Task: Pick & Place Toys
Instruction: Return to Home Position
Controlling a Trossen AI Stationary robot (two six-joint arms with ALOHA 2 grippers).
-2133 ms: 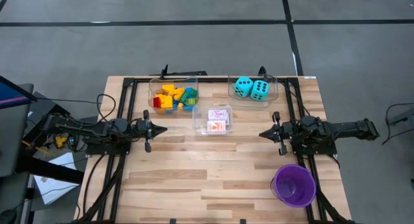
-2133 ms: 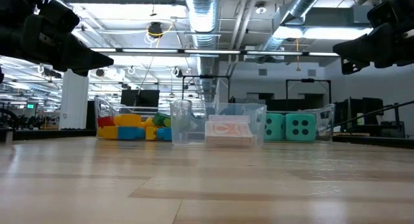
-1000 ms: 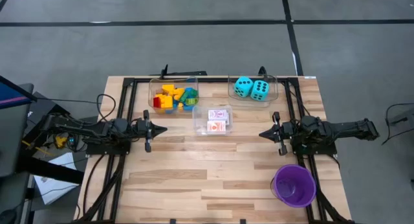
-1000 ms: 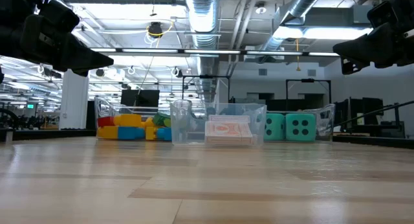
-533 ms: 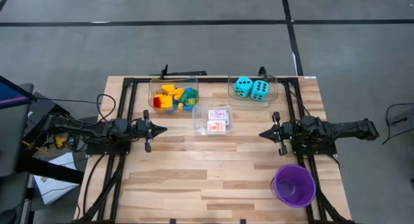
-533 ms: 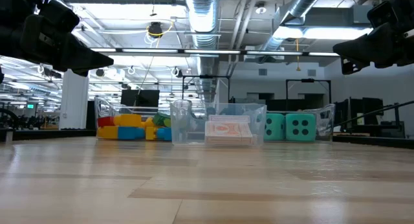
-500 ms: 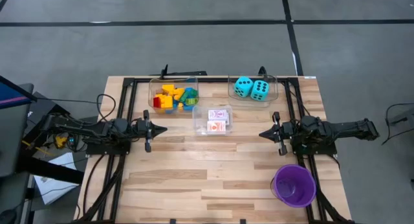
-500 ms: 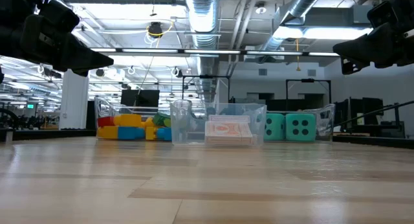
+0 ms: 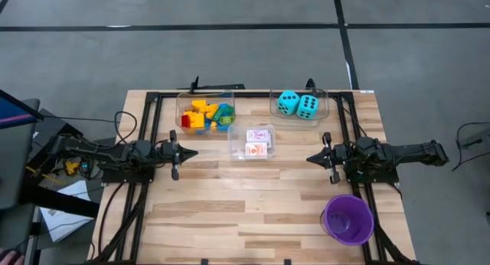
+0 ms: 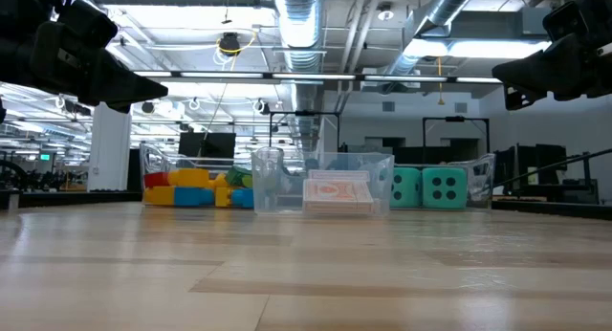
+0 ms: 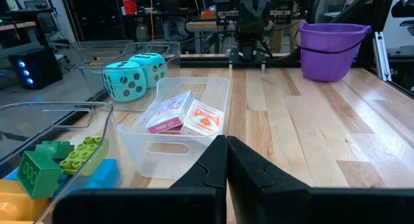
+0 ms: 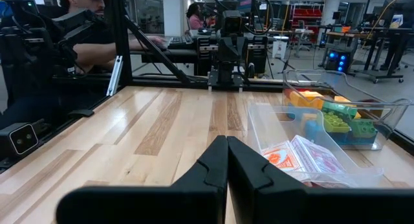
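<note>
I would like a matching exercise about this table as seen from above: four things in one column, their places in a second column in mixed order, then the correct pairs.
Things:
1. building bricks
2. dice
3. card packs
4. purple cup

Places:
a. standing on the bare table, at its near right corner
b. in the far left bin
c. in the middle bin, closest to the table's centre
d. in the far right bin

Pairs: 1-b, 2-d, 3-c, 4-a
</note>
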